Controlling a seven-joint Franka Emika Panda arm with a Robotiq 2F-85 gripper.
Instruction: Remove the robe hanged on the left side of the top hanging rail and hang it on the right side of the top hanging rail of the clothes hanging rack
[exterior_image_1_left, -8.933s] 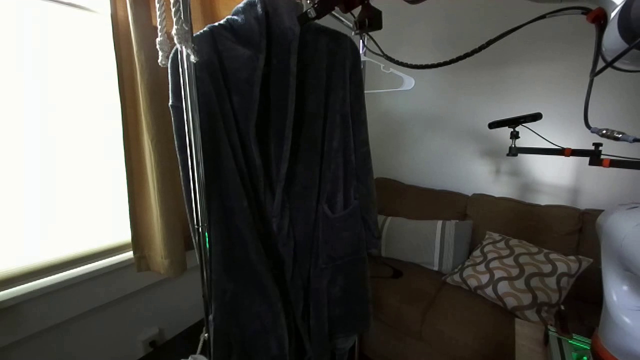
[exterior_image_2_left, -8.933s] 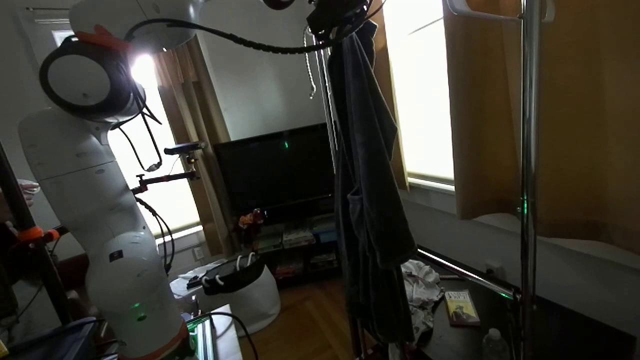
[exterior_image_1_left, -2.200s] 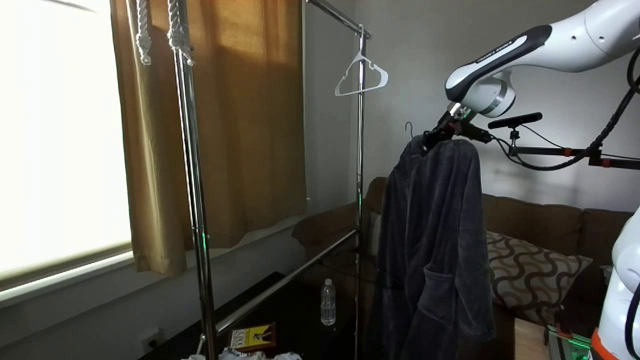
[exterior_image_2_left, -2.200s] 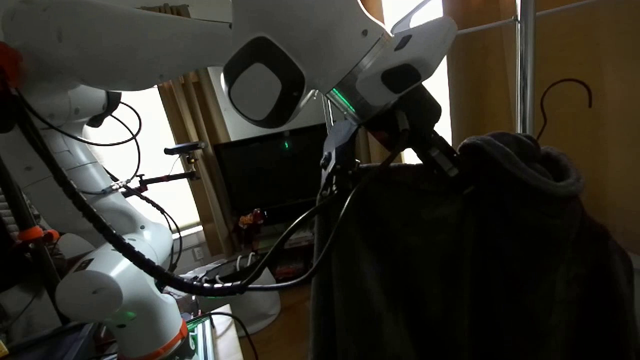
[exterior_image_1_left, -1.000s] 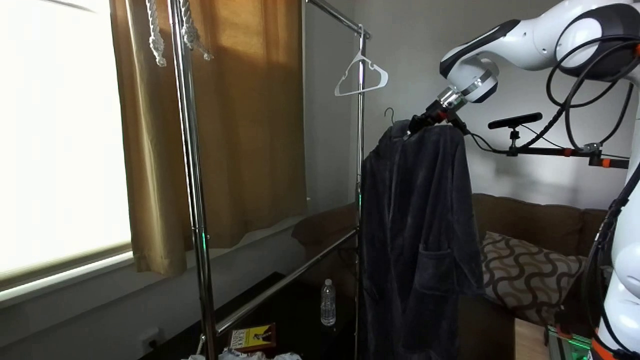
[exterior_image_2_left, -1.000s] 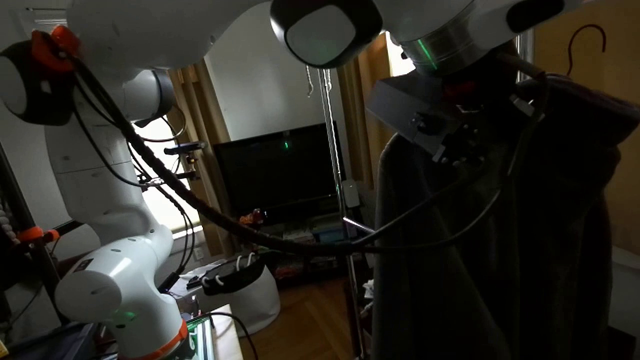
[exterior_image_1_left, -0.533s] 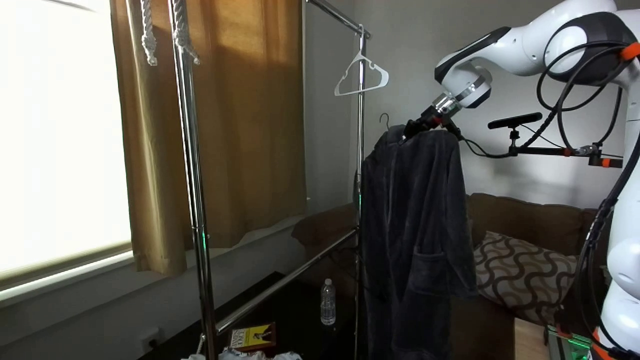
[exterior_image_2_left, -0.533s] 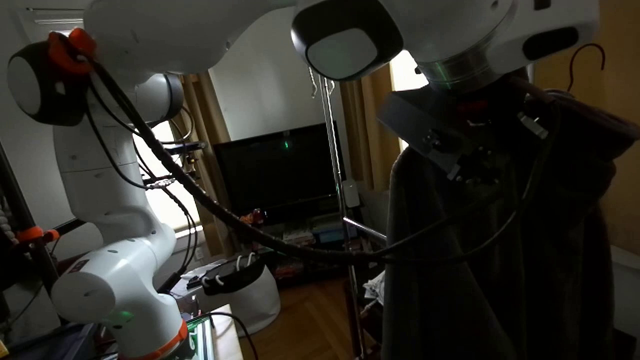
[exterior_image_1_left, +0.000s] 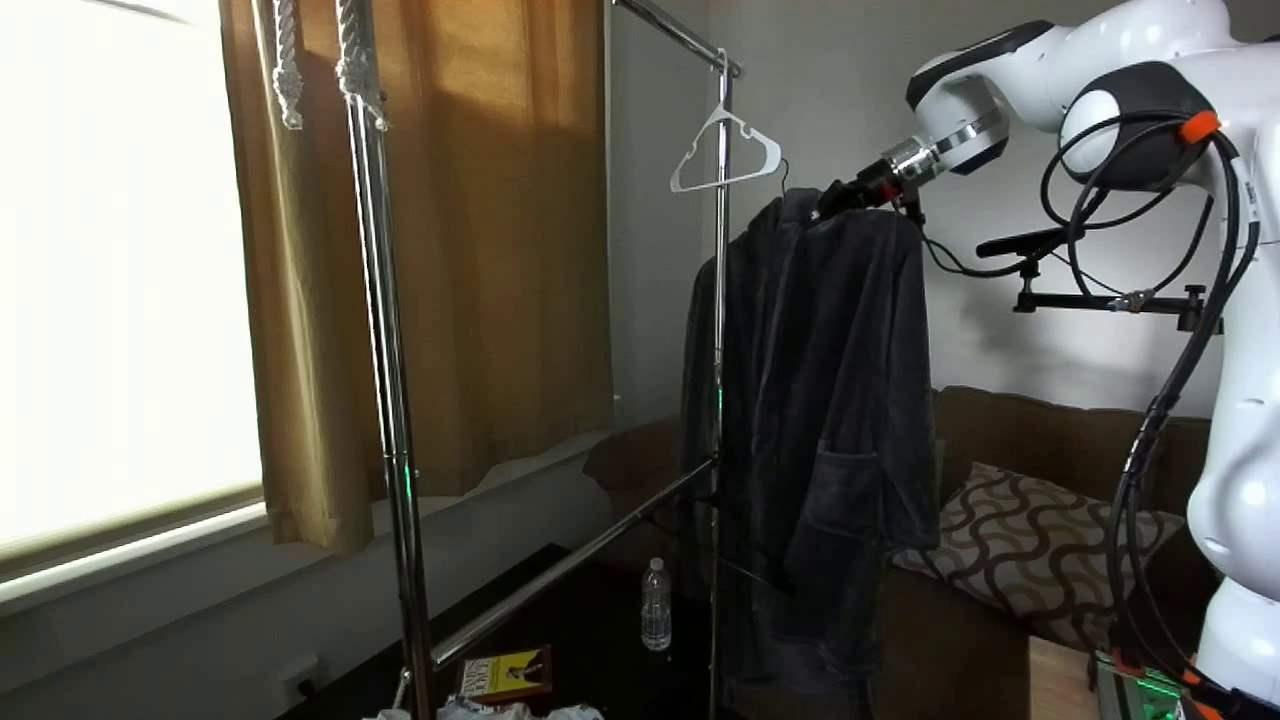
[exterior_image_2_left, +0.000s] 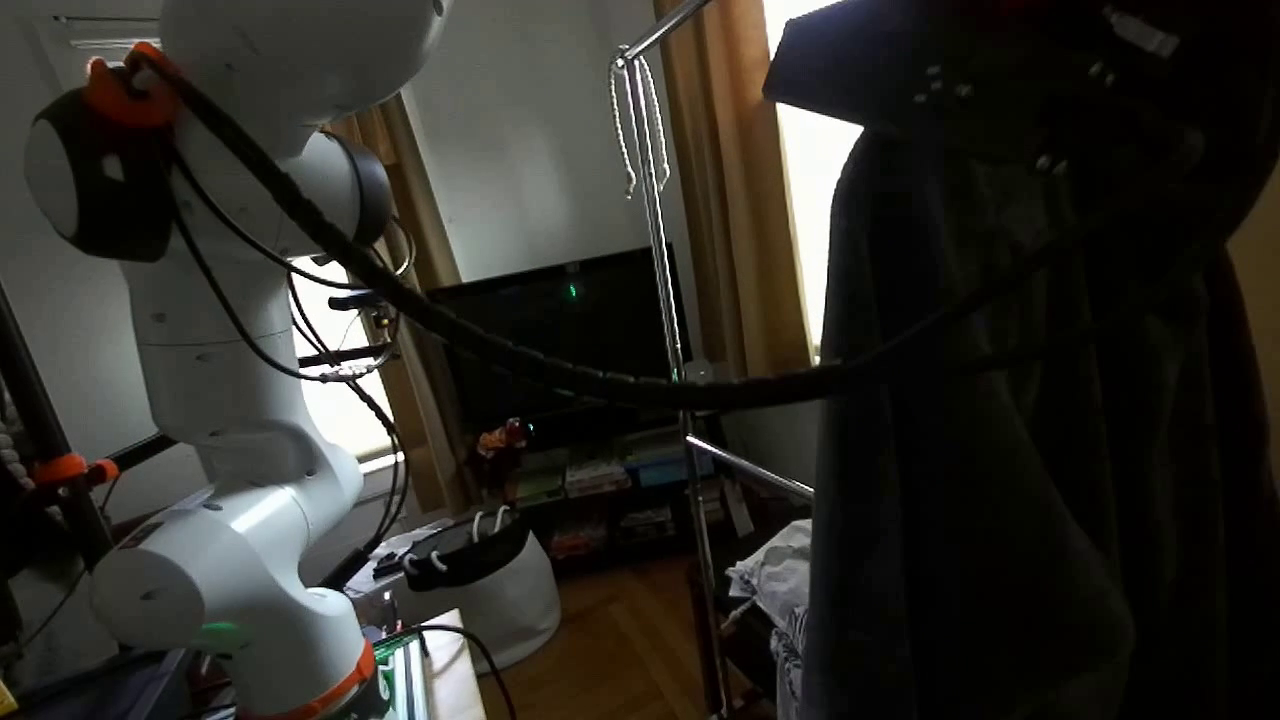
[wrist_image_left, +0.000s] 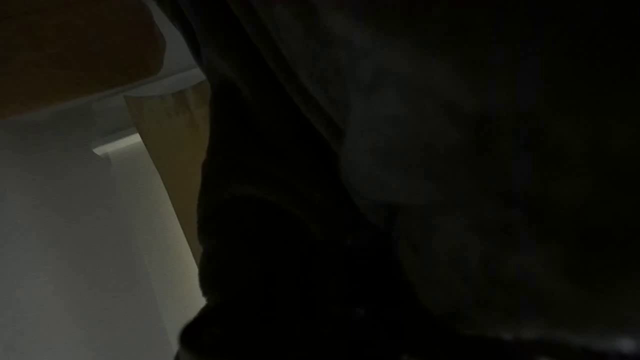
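Observation:
The dark grey robe (exterior_image_1_left: 830, 400) hangs off the rack, held up by my gripper (exterior_image_1_left: 818, 214), which is shut on its collar and shoulder. Its hanger's dark hook (exterior_image_1_left: 785, 175) sticks up bare above the collar, beside the right corner of a white hanger (exterior_image_1_left: 700, 186). That hook is below the level of the top hanging rail (exterior_image_1_left: 675, 35) and apart from it. In an exterior view the robe (exterior_image_2_left: 1000, 500) fills the right side, and the jaws are lost in shadow. Dark cloth of the robe (wrist_image_left: 425, 125) covers most of the wrist view, hiding the fingertips.
The rack's right upright (exterior_image_1_left: 720, 300) crosses in front of the robe's left part. The white hanger occupies the rail's right end. A bottle (exterior_image_1_left: 656, 605) and book (exterior_image_1_left: 505, 674) lie below. A camera on a bar (exterior_image_1_left: 1030, 243) stands behind the arm.
Earlier the robe hung on the rack's left part; it has come off and moved right. Over the last half second gripper and robe have risen, bringing the hook up beside the white hanger.

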